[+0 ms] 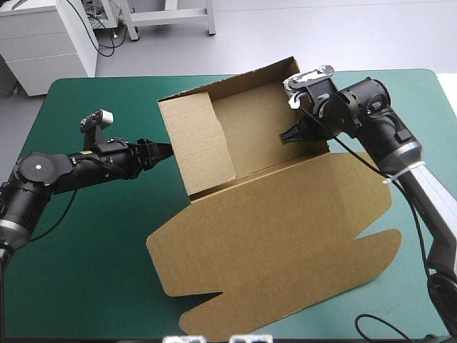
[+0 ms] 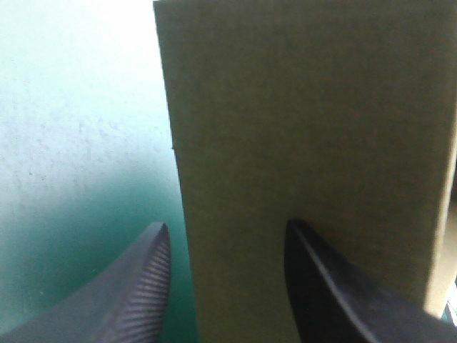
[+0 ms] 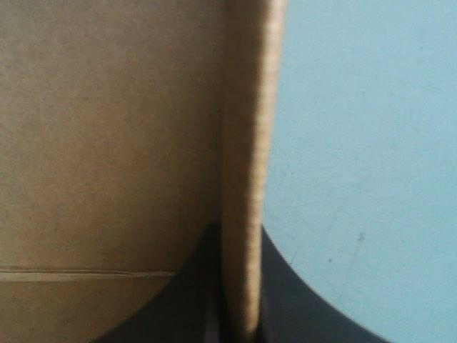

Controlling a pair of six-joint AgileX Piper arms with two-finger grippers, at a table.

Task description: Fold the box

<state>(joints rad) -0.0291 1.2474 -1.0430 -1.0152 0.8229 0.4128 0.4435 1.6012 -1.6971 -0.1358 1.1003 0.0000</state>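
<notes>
The brown box (image 1: 271, 229) lies mid-table as an open tray, its lid flat toward the near edge and its walls raised at the far end. My left gripper (image 1: 166, 150) is open at the tray's left wall (image 1: 196, 143). In the left wrist view that gripper (image 2: 227, 226) straddles the wall's (image 2: 307, 107) upright edge, one finger in front of the board and one over the cover. My right gripper (image 1: 296, 133) is shut on the tray's right wall. In the right wrist view its fingers (image 3: 239, 236) pinch the board's (image 3: 107, 143) thin edge.
The teal-green cover (image 1: 93, 236) shows bare to the left of the box and along the right edge (image 1: 421, 107). The tray's back wall (image 1: 235, 78) stands close to the table's far edge. The lid's cut flaps (image 1: 214, 314) reach almost to the near edge.
</notes>
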